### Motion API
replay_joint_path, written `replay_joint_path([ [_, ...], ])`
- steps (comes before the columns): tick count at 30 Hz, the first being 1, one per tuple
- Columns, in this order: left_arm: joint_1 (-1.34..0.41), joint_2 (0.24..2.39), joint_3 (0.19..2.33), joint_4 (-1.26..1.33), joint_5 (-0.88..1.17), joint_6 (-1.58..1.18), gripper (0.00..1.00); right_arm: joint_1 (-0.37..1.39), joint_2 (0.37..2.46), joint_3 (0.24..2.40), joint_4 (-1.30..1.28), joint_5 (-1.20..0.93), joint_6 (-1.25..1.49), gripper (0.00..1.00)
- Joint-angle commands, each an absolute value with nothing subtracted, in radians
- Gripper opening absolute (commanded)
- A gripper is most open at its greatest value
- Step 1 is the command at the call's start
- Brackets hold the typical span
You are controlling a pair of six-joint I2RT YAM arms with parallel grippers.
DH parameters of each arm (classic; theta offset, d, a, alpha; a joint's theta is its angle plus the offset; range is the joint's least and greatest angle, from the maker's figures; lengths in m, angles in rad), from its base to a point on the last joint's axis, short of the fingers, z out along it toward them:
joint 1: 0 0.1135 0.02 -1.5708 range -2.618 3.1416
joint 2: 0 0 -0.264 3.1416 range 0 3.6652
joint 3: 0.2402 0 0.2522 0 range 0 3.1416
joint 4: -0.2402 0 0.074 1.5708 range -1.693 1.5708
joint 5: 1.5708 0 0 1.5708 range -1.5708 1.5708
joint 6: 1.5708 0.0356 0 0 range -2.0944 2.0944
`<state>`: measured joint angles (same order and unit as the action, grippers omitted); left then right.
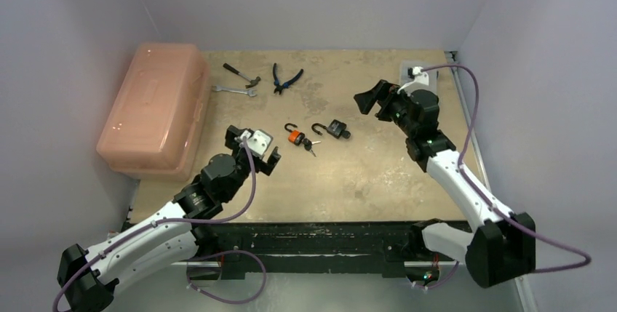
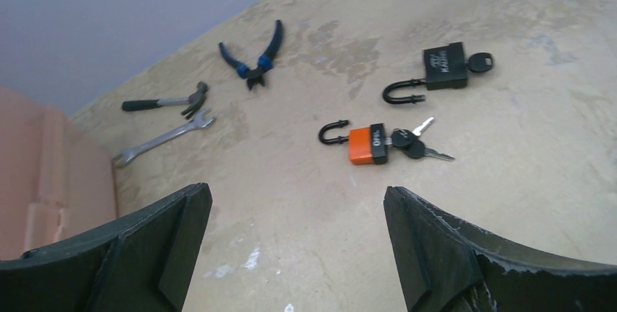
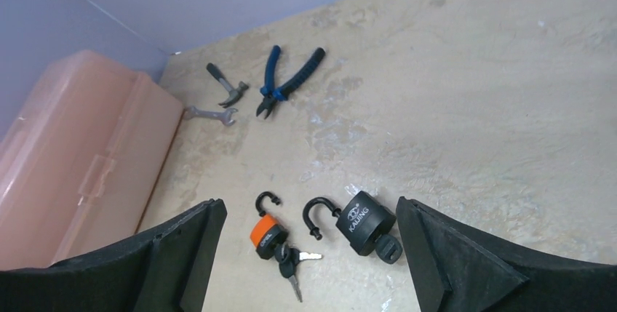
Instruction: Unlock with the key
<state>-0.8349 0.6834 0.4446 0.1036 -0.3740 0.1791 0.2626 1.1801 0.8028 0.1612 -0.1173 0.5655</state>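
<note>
Orange padlock (image 1: 295,137) aslant, shackle (image 1: 289,127) seemingly far-left

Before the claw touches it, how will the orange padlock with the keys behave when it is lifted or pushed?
The orange padlock lies flat on the table, so it will probably slide, not roll. Its open hook may swivel if bumped. The keys at its base look loosely joined and would likely dangle when lifted.

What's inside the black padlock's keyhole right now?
A black-headed key sits in the keyhole of the black padlock. Only the key's head shows. Its blade is covered by the lock body, so how far it is turned cannot be seen.
</note>
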Motion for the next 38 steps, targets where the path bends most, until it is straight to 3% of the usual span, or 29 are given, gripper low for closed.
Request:
replay_joint_path([
  [1, -0.811, 0.663, 0.454, 0.151, -0.532, 0.191, 0.97, 0.267, 1.046, 0.859, 0.059, -0.093, 0.499, 0.99],
  [11, -0.729, 0.618, 0.440, 0.210, -0.864, 0.116, 0.99, 0.267, 0.714, 0.769, 0.014, -0.082, 0.542, 0.99],
  [20, -0.690, 0.577, 0.429, 0.233, -0.872, 0.132, 0.98, 0.267, 0.469, 0.623, -0.046, -0.055, 0.610, 0.99],
  [38, -0.675, 0.575, 0.421, 0.238, -0.846, 0.157, 0.98, 0.267, 0.444, 0.553, -0.015, -0.154, 0.638, 0.99],
])
